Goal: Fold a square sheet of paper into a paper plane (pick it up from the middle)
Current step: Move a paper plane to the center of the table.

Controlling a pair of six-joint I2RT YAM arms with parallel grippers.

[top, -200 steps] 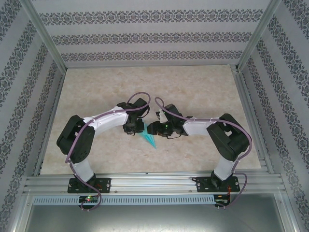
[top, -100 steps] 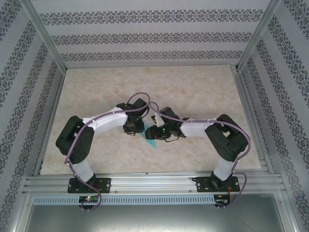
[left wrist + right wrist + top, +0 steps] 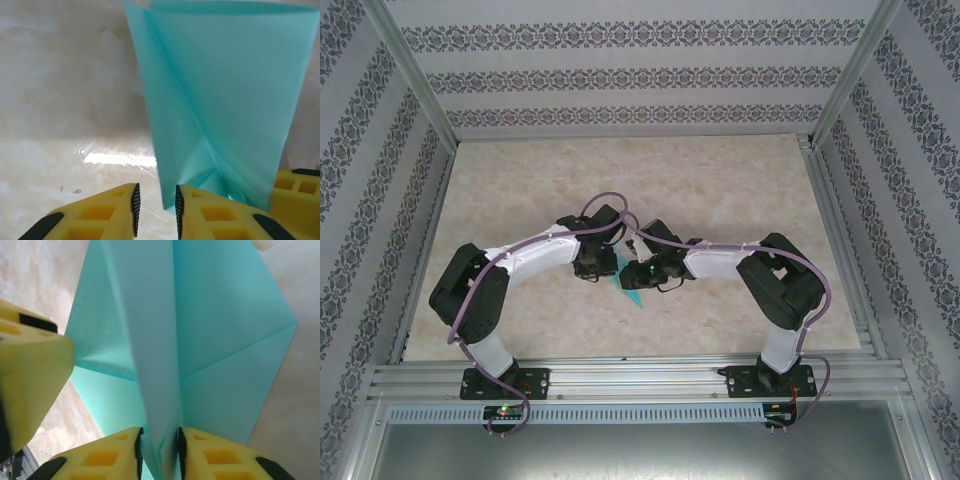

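The turquoise paper plane (image 3: pixel 634 297) is a partly folded pointed dart on the table between both grippers, its tip toward the near edge. My left gripper (image 3: pixel 604 266) is open; in its wrist view only the paper's (image 3: pixel 225 100) left edge and lower corner lie in the narrow gap of the left gripper (image 3: pixel 155 195). My right gripper (image 3: pixel 632 271) faces it from the right. The right gripper (image 3: pixel 158 437) is narrowly open, and the raised centre fold of the paper (image 3: pixel 150 340) runs between its pads unsqueezed, wings (image 3: pixel 230 340) spreading on both sides.
The two grippers are almost touching: a yellow finger of the left gripper (image 3: pixel 30 375) sits close by in the right wrist view. The marble-patterned tabletop (image 3: pixel 620 180) is framed by metal rails (image 3: pixel 640 378) and patterned walls.
The right gripper has moved left, up against the left gripper, and its fingers now straddle the paper's centre fold. The left arm has shifted only slightly.
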